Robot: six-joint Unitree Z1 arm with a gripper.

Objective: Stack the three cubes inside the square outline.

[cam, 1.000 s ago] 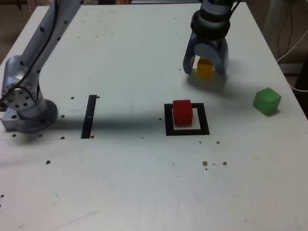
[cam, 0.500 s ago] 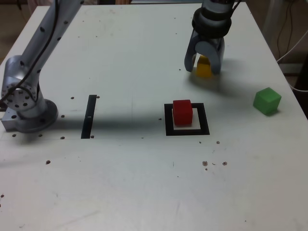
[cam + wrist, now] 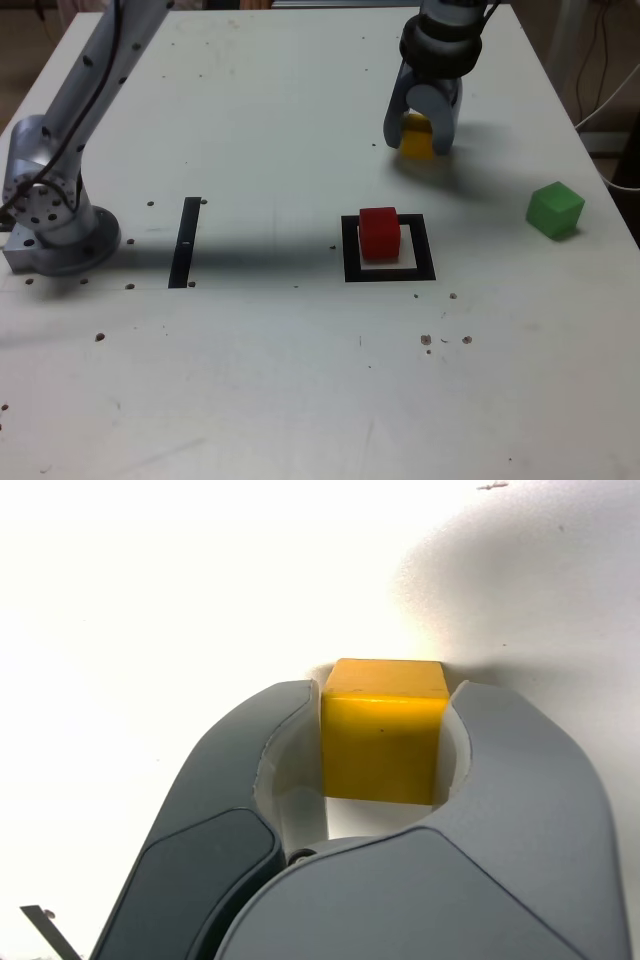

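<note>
Yellow cube (image 3: 384,748) on the counter (image 3: 270,350), pinched between both fingers of the claw (image 3: 420,143). Nearer the camera, the red cube (image 3: 379,234) sits inside the square outline (image 3: 424,248). The green cube (image 3: 555,210) is apart, exterior view's right. Stacked on red, yellow could topple if placed off-centre or released tilted.

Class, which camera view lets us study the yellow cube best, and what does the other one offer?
The wrist view: the yellow cube appears large there, two of its faces plain between the fingers of the tool. The exterior view shows it small and partly covered by the fingers, but gives its place relative to the red cube.
</note>
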